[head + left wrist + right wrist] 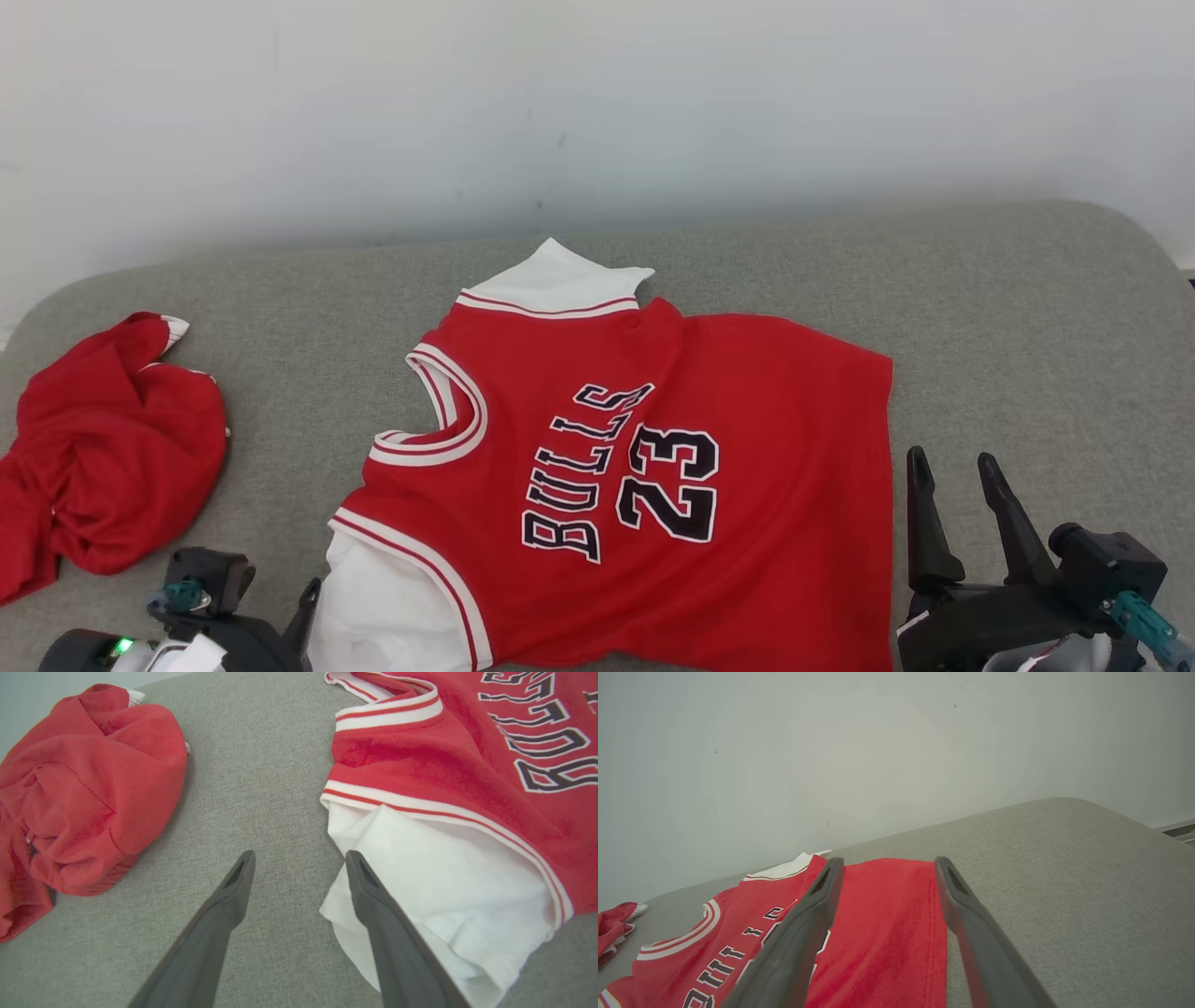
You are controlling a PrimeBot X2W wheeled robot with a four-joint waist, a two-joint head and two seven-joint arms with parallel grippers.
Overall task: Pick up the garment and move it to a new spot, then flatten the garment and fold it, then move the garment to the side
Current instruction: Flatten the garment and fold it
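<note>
garment (653,448) spread on cushion (1027,327) | left pincer (300,856) released, low beside sleeve (444,868) | right pincer (888,861) released, by hem (938,952)

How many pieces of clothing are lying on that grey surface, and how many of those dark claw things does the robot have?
Laid-out red jersey: 1
Crumpled red garment: 1
Open claws, left gripper and right gripper: 2
Total: 4
</note>
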